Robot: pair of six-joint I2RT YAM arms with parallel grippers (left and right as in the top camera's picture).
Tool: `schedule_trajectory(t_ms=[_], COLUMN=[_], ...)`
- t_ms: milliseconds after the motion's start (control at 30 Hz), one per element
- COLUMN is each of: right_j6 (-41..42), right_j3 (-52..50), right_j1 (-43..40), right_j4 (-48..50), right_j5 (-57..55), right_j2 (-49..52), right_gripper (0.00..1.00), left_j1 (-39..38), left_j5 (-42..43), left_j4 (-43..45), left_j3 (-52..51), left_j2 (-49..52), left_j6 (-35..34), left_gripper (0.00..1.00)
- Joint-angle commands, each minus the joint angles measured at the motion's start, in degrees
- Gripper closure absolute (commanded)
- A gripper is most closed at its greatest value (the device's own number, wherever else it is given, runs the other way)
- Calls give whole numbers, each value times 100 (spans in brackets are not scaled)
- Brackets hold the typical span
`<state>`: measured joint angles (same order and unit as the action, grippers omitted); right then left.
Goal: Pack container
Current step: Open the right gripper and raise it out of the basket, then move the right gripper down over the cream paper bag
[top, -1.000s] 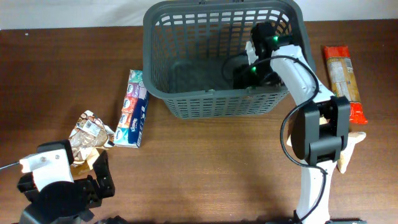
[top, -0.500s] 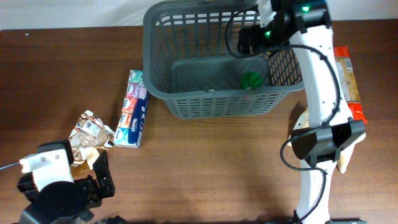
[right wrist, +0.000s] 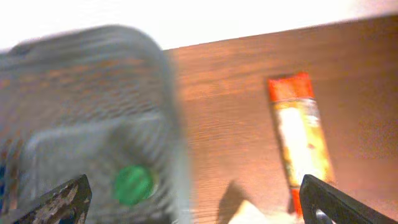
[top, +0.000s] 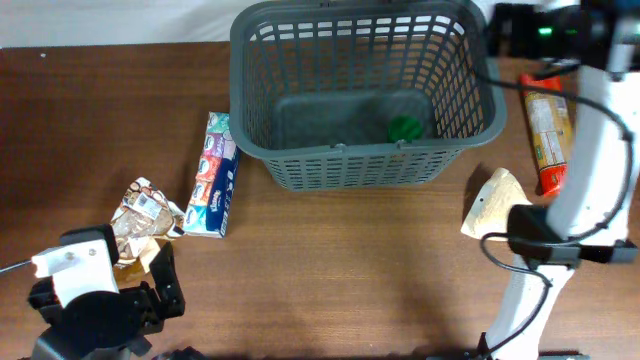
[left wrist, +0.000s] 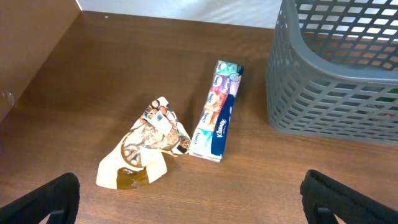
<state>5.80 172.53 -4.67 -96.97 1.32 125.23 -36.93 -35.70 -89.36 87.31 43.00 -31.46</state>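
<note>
Container stands at far edge of table.

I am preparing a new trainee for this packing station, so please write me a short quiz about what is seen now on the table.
1. True or false: the long orange packet lies on the table, outside the container.
2. How many items lie in the container? A) none B) one C) three
3. Fill in: the left hand and the right hand are both ____.
Key: 1 true; 2 B, the green item; 3 open.
</note>
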Motion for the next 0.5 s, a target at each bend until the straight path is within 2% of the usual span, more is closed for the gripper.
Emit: schedule_trajectory(t_ms=[0, 133, 233, 467], right_j6=[678, 1132, 1416, 2568], right_j3=[101, -109, -715, -3145], right_j1=[-529, -1126, -1550, -2317], right_j4=[-37, -37, -37, -37], right_j5=[-98, -103, -302, -1478], right_j2=[-422, -758, -1239, -2599], right_gripper=[1, 1, 1, 1], left_j1=[24, 24, 24, 24], left_j5=[42, 42, 42, 42], left_j4=[11, 11, 11, 11], left_j3=[28, 28, 28, 28], left_j2=[-11, -11, -11, -11], left_j6=[28, 28, 28, 28], left_gripper=[1, 0, 0, 0])
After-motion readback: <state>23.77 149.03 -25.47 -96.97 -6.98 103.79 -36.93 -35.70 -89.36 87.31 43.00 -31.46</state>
